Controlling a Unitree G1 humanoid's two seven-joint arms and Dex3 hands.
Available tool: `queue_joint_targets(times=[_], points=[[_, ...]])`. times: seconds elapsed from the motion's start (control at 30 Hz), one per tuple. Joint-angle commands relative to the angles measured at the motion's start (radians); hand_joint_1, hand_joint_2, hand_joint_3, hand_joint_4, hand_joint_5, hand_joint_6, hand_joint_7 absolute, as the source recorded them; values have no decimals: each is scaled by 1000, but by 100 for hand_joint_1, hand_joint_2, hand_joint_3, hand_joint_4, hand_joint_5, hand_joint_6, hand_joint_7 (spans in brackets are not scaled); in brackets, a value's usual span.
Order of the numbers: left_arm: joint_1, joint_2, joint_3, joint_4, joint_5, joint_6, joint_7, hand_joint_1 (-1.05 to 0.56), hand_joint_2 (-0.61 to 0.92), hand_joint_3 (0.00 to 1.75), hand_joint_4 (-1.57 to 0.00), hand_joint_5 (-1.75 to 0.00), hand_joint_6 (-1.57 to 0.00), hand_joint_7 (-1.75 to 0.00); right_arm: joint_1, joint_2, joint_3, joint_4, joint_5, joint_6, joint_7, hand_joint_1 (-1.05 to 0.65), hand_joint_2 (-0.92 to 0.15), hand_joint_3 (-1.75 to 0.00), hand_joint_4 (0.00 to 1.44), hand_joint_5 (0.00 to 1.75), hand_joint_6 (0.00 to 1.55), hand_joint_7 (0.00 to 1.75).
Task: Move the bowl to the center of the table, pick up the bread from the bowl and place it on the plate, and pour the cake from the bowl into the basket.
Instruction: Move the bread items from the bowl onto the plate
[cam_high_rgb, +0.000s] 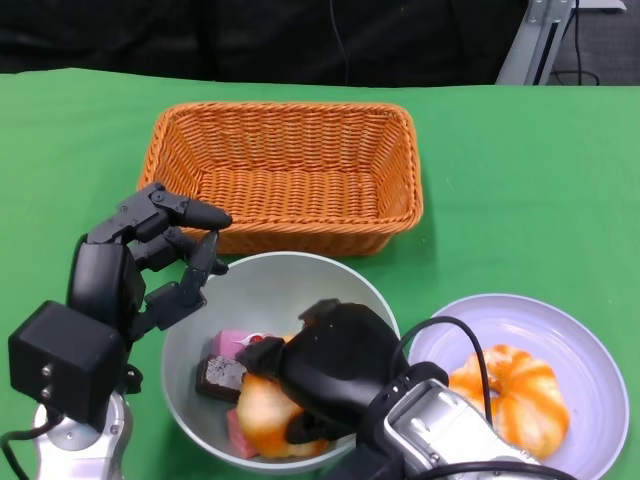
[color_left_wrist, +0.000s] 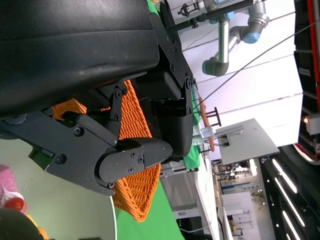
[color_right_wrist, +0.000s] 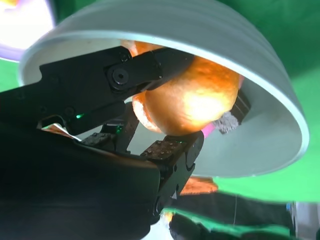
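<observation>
A pale grey round bowl sits on the green-covered desk near the middle of its near edge, just in front of an orange woven rectangular basket and just beside a lavender round plate that already carries one golden-orange bread roll. Inside the bowl lie a second golden-orange roll of bread, a dark brown cake square and pink cake pieces. The right hand reaches into the bowl with its fingers still open around that roll. The left hand hovers at the bowl's far left rim, fingers closed and holding nothing. The step appears to be lifting the bread out. To do it well, raise the roll straight up until it clears the rim, keep the grip gentle so the soft bread is not crushed, and set it on the plate's bare part beside the first roll.
</observation>
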Motion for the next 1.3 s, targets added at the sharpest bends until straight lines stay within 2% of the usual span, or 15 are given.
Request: queue_joint_targets(times=[0.03, 0.17, 0.27, 0.4, 0.57, 0.7, 0.73, 1.03, 1.1, 1.13, 1.3], points=[[3, 7, 3, 1, -8, -13, 4, -28, 67, 84, -74, -143, -78, -114, 40, -13, 7, 99, 32, -29, -61, -41, -89, 0, 81, 111, 97, 3], [3, 8, 2, -1, -11, -9, 1, -28, 66, 85, -73, -142, -78, -113, 37, -15, -4, 139, 65, -63, -120, -41, -89, 0, 77, 123, 105, 3], [1, 9, 3, 4, -11, -11, 3, -26, 66, 86, -73, -143, -78, -113, 27, -22, -10, 143, 79, -70, -107, -41, -89, 0, 73, 129, 106, 2], [-1, 7, 4, 7, -16, -9, 4, -26, 66, 87, -73, -143, -78, -113, 22, -21, -27, 130, 112, -72, -87, -36, -83, 0, 72, 135, 106, 1], [-3, 6, 4, 11, -20, -10, 3, -26, 65, 88, -74, -142, -78, -113, 18, -23, -55, 97, 148, -73, -72, -32, -84, -1, 72, 127, 105, 0], [-1, 9, 3, 8, -18, -6, 1, -26, 66, 87, -74, -141, -78, -113, 20, -22, -89, 50, 193, -57, -22, -31, -85, 0, 81, 74, 101, 0], [-2, 10, 3, 10, -21, -8, -1, -26, 65, 87, -74, -141, -78, -113, 24, -22, -102, 38, 211, -57, -17, -30, -85, 0, 83, 69, 101, 1], [-9, 12, 8, 25, -52, -16, -23, -27, 68, 82, -76, -138, -80, -107, 71, -56, -199, -81, 336, -84, 17, -30, -91, -1, 87, 67, 111, 4], [-10, 15, 9, 29, -55, -19, -26, -28, 68, 80, -76, -138, -80, -106, 79, -64, -215, -104, 361, -96, 23, -29, -91, 0, 92, 60, 113, 3], [-8, 15, 9, 26, -53, -16, -24, -27, 68, 80, -76, -137, -80, -106, 86, -73, -230, -127, 379, -108, 23, -28, -91, 0, 92, 63, 113, 3], [-9, 15, 11, 27, -66, -10, -33, -26, 69, 79, -76, -137, -80, -104, 107, -97, -275, -200, 407, -137, 13, -28, -91, 0, 76, 125, 118, 3]])
